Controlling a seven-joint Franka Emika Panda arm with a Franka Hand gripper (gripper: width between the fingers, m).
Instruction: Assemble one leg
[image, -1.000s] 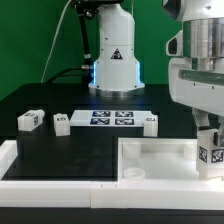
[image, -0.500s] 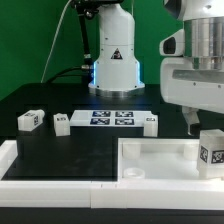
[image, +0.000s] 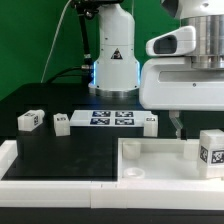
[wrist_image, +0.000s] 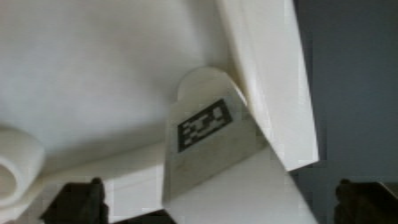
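Note:
One leg (image: 211, 152), a small white block with a black-and-white tag, stands upright at the corner of the white tabletop (image: 150, 160) on the exterior view's right. My gripper (image: 178, 126) hangs over it, apart from it. In the wrist view the same leg (wrist_image: 210, 130) rises from the tabletop (wrist_image: 89, 80). My gripper (wrist_image: 222, 205) is open, with its dark fingertips (wrist_image: 80, 200) wide on either side of the leg and nothing between them.
Three more legs lie on the black table: two at the exterior view's left (image: 30, 120) (image: 61, 123) and one by the marker board's end (image: 150, 122). The marker board (image: 110, 118) lies mid-table. A white rail (image: 60, 185) runs along the front edge.
My gripper has let go of the leg and turned at much the same height. The leg stays standing at the tabletop's corner.

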